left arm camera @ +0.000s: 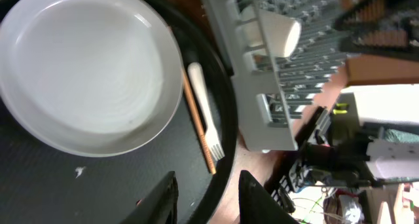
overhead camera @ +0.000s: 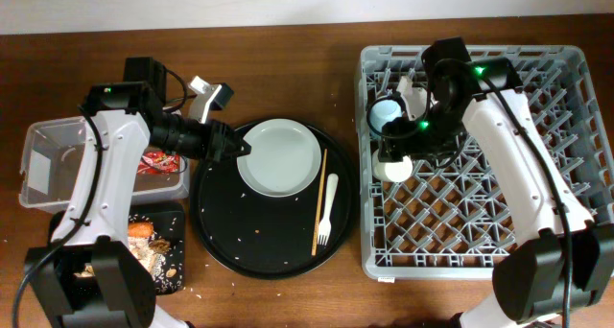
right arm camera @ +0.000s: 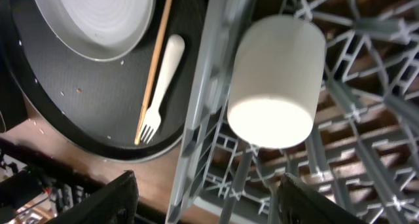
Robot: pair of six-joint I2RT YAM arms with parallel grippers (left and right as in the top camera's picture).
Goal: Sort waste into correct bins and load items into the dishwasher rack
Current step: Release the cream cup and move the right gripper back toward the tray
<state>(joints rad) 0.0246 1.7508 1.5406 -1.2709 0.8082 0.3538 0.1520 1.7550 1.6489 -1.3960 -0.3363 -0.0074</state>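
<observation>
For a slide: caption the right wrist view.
Open right gripper over cream cup in dishwasher rack; fork on tray beside.

bright even light, wrist views softly blurred.

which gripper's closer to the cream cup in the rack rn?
Right. The right gripper is just over the cream cup at the dishwasher rack's left side, fingers spread wider than it. The left gripper is across the round black tray, by the plate's left edge.

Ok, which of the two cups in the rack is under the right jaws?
The cream cup, at the left edge of the rack; the blue cup sits farther back.
</observation>
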